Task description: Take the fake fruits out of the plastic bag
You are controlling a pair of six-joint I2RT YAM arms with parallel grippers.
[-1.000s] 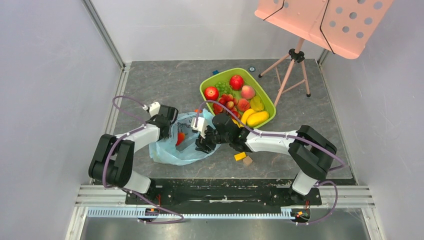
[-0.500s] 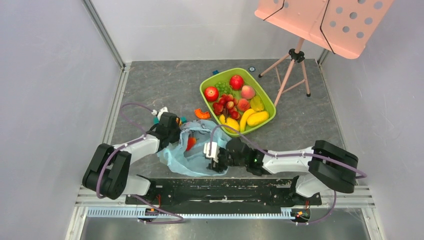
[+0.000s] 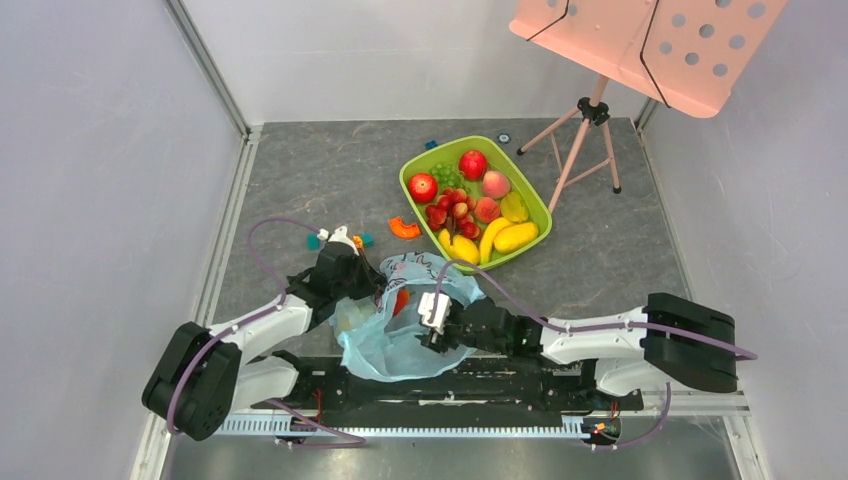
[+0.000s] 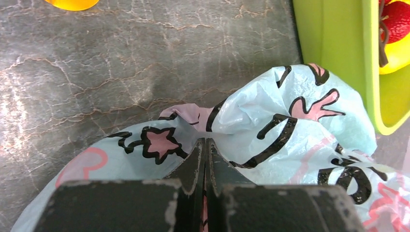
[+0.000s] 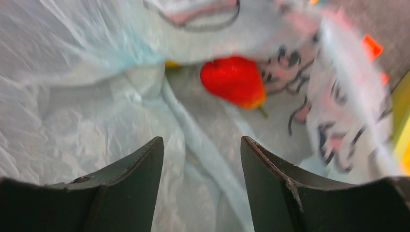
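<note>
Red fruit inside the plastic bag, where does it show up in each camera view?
Top external: the red fruit sits low centre, in the mouth of the plastic bag.
Left wrist: not in it; only the bag's outside shows.
Right wrist: upper centre, beyond the open right claw.
Shared landmark: the bag's pink-and-black prints, seen in all three.

The top camera looks steeply down over the whole table, while both wrist cameras face, close up, the shared plastic bag

L arm & R arm showing white links, black joints; purple cable looping at L arm's 11 o'clock; L fingers, R fingers looking matte black, edges scuffing pale.
</note>
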